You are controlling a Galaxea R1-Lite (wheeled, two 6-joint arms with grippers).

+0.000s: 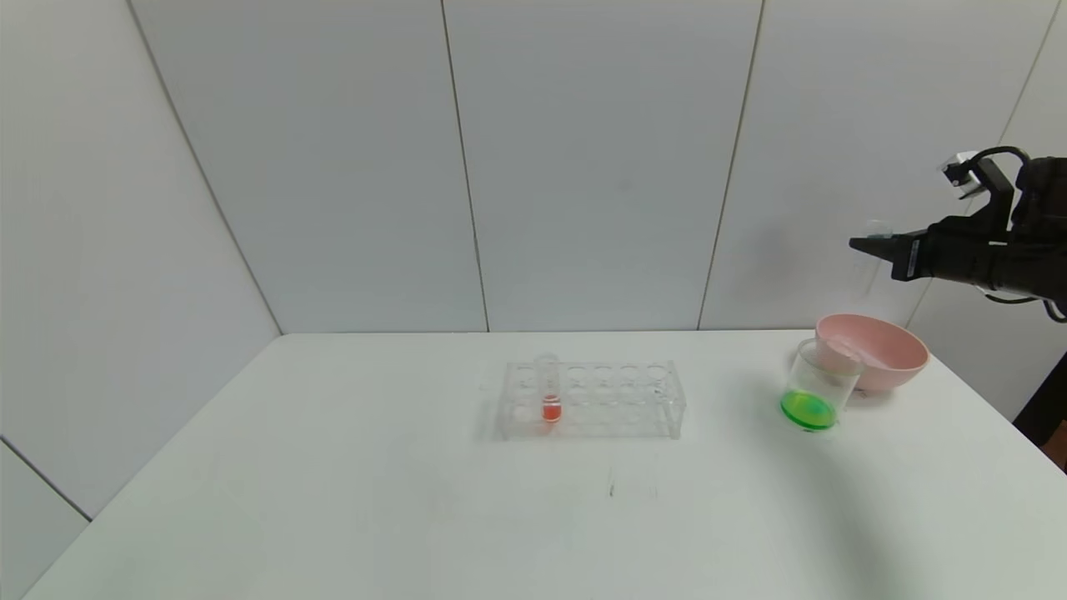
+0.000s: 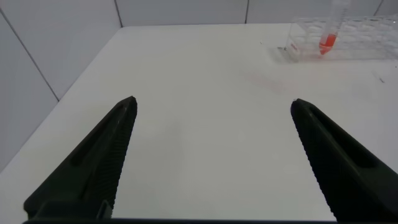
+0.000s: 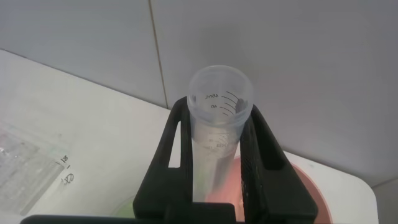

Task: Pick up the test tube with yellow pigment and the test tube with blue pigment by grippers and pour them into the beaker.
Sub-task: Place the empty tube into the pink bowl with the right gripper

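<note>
Clear, glossy plastic: beaker (image 1: 821, 385), tube rack (image 1: 593, 398), and an empty graduated tube (image 3: 219, 115). Matt white table (image 1: 333, 467); smooth pink bowl (image 1: 884, 350). Matt black fingers (image 2: 99, 162) with ribbed inner faces.

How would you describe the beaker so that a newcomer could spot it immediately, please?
On the white table, look to the robot's right, past the clear rack. The beaker stands directly in front of the pink bowl. It is a clear cup, the only vessel holding green liquid.

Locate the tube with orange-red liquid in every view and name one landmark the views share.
Head view: tube with orange-red liquid stands upright in the clear rack, near its left end, mid-table.
Left wrist view: the tube shows far off, beyond the open left gripper.
Right wrist view: not in it.
Shared landmark: the clear rack, at least in the head and left wrist views.
</note>
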